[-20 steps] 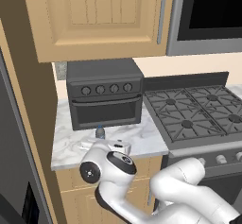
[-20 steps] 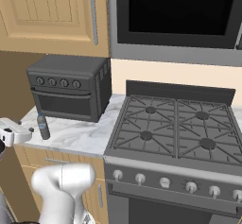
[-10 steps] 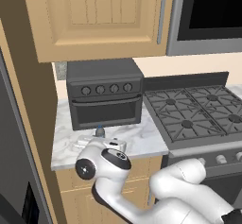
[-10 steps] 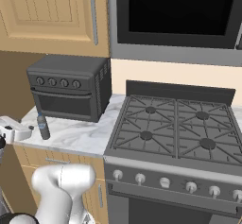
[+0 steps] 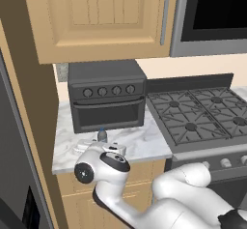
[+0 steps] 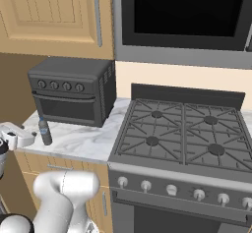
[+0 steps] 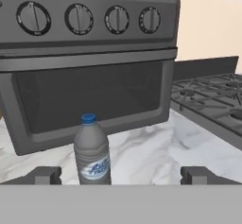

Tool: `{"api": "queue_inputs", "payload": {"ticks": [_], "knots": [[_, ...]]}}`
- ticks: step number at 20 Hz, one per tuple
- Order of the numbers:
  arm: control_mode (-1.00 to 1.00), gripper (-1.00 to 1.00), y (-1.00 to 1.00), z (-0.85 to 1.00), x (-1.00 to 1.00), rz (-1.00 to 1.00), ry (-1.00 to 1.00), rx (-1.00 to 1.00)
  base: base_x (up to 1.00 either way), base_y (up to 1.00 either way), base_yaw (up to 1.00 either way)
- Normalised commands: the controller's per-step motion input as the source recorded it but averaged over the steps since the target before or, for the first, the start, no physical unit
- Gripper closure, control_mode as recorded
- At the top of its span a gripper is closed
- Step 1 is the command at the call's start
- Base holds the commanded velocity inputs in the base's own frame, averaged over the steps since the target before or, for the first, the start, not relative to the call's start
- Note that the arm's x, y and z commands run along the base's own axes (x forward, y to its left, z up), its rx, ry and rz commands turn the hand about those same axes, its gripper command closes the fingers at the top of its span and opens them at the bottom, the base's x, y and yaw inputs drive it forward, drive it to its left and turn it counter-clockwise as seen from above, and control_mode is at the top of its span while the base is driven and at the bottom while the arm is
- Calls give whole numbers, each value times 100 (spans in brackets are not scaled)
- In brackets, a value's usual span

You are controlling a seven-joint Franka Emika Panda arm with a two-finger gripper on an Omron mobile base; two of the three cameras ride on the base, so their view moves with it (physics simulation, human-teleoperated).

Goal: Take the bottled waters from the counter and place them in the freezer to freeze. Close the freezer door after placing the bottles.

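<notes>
**Open gripper level with one bottle on the counter**

The stove (image 6: pixel 182 138) takes up the right of the scene, its black grates beside the counter (image 5: pixel 140 143), a white marble slab over wooden cabinets. Above hangs a wooden cupboard (image 5: pixel 101 18). On the counter stands the toaster oven (image 5: pixel 107 100), dark grey with four knobs along its top band and a glass door below.

The gripper (image 7: pixel 120 175) sits low at the counter's front edge, pointing toward the oven. Its jaws stand wide apart, one fingertip (image 7: pixel 46 175) at the left and the other at the right of the hand view, and they hold nothing and touch nothing.

The bottle (image 7: pixel 92 151) stands upright on the marble in front of the oven door, blue cap up, label band toward the camera. In the hand view it lies between the two fingertips, much closer to the left one and ahead of both. In the right base view it stands just beside the white hand.
</notes>
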Motion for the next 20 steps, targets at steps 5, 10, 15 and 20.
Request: {"api": "queue_inputs", "payload": {"ticks": [5, 10, 15, 20], "knots": [[-100, -100, 0, -15, 20, 0, 0, 0, 0, 0, 0], [-100, -100, 4, -13, 26, 0, 0, 0, 0, 0, 0], [-100, -100, 10, -14, 20, 0, 0, 0, 0, 0, 0], [-100, -100, 13, -15, 19, 0, 0, 0, 0, 0, 0]]}}
